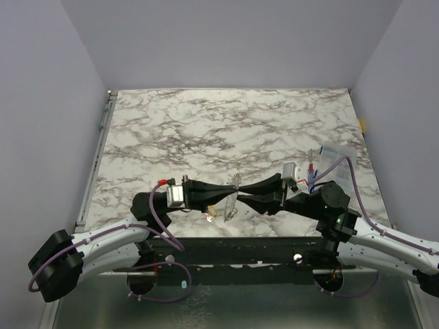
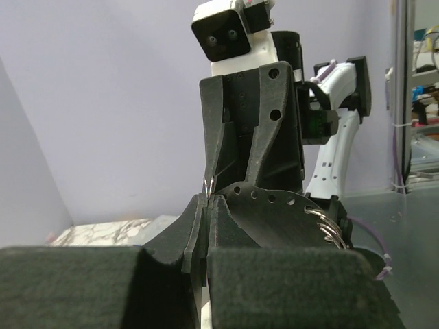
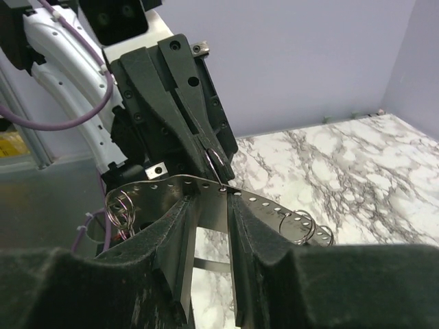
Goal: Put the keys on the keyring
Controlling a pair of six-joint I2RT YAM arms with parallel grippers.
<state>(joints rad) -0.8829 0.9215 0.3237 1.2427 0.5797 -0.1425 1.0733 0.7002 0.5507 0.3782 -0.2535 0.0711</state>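
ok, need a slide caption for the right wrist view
Left fingers pinch a thin keyring above a perforated metal arc that sits between the right fingers, wire rings dangling from its ends.

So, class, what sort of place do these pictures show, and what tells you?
Most likely a robot test booth in a lab: a marble-patterned tabletop boxed in by plain lilac walls, with a cabled left arm and right arm bolted at its near edge.

The thin silvery keyring [image 3: 218, 162] sits pinched between the left fingers' [image 3: 180, 113] tips.
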